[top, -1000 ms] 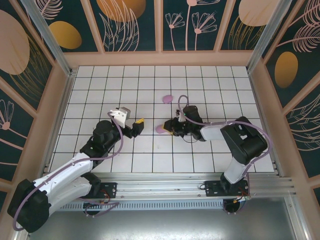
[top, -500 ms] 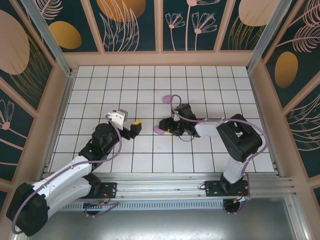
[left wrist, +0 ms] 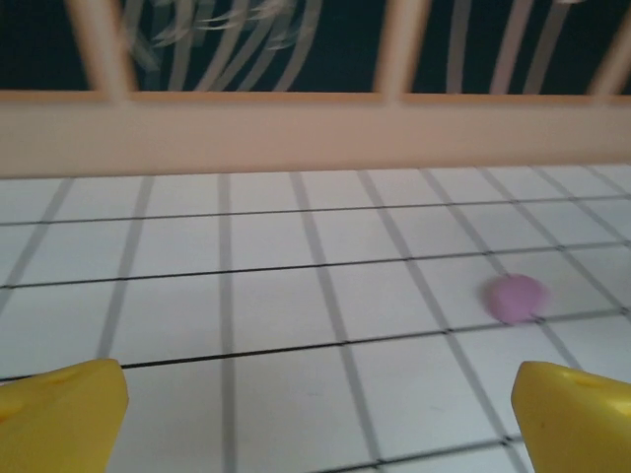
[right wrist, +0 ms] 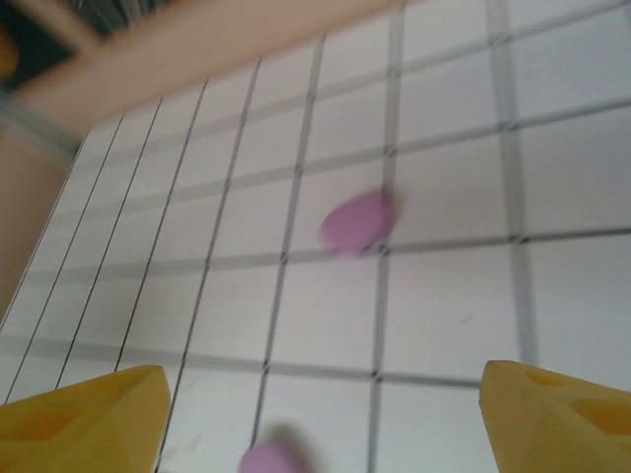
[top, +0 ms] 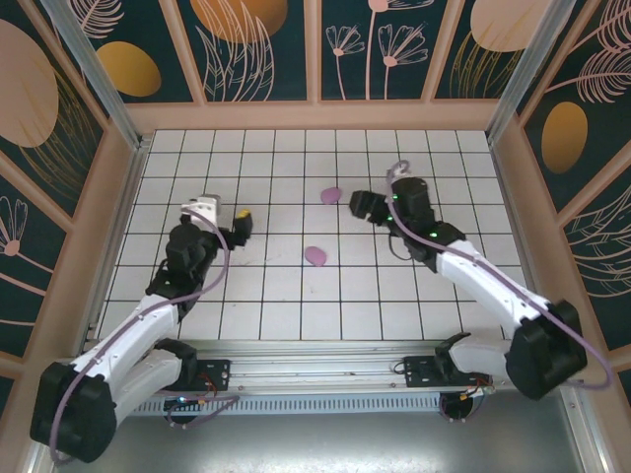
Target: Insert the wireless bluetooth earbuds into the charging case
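Observation:
Two lilac pebble-shaped charging cases lie on the white tiled floor, one (top: 331, 195) further back and one (top: 315, 256) nearer the arms. The earbuds are out of view. My right gripper (top: 360, 205) hovers just right of the far case, open, with nothing between its yellow fingers (right wrist: 562, 414). The right wrist view has one case (right wrist: 357, 221) ahead and one (right wrist: 271, 458) low between the fingertips. My left gripper (top: 240, 222) is open and empty at the left, well apart from both cases. One case (left wrist: 516, 298) lies ahead and to the right in the left wrist view.
A wooden rail (top: 315, 116) and patterned panels wall the floor at the back and sides. Both arm bases sit on the metal rail (top: 325, 370) at the near edge.
My right gripper left the nearer case, opened, and swung up and to the right. My left gripper drew back to the left and opened wider.

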Controlling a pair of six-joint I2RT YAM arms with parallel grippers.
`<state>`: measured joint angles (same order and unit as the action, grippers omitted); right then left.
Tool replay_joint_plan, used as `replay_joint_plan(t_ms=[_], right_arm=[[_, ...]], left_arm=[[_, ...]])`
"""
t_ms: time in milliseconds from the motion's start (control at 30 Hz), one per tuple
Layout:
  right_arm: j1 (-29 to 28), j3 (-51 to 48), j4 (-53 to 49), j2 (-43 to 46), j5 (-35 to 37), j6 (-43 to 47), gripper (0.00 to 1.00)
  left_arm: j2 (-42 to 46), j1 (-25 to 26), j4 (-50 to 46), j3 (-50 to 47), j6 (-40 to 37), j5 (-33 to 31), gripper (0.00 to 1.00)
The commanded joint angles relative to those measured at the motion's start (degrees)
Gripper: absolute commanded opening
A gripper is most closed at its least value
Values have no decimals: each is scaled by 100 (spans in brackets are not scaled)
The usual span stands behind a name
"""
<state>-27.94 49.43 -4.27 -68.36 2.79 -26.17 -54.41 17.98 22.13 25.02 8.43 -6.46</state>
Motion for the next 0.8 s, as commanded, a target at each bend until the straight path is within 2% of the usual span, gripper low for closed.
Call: replay_joint_plan(t_ms=[0, 67, 167, 300, 433, 600, 767], right_arm=[[528, -451, 222, 387, 1208, 665, 93], [968, -763, 669, 516, 1251, 868, 98], [1522, -1223, 1316, 527, 1436, 1082, 99], [2248, -1801, 2231, 270, 1251, 1181, 99], [2622, -2182, 2931, -133, 1289, 1486, 99], [3045, -2463, 3679, -660, 870, 1640, 99], [3310, -3105, 5445, -1029, 441, 1862, 99]], left_arm=[[-431, -568, 238, 200, 303, 111, 99], [-850, -884, 427, 268, 342, 78, 98], [-1404, -1213, 776, 309, 325, 235, 98], [-2037, -1278, 1136, 327, -21, -135, 99], [-2409, -1297, 1538, 176, -423, -366, 99], [-2382, -1297, 3041, -532, -559, -347, 99], [-2530, -1301, 4620, -1189, -714, -824, 98]])
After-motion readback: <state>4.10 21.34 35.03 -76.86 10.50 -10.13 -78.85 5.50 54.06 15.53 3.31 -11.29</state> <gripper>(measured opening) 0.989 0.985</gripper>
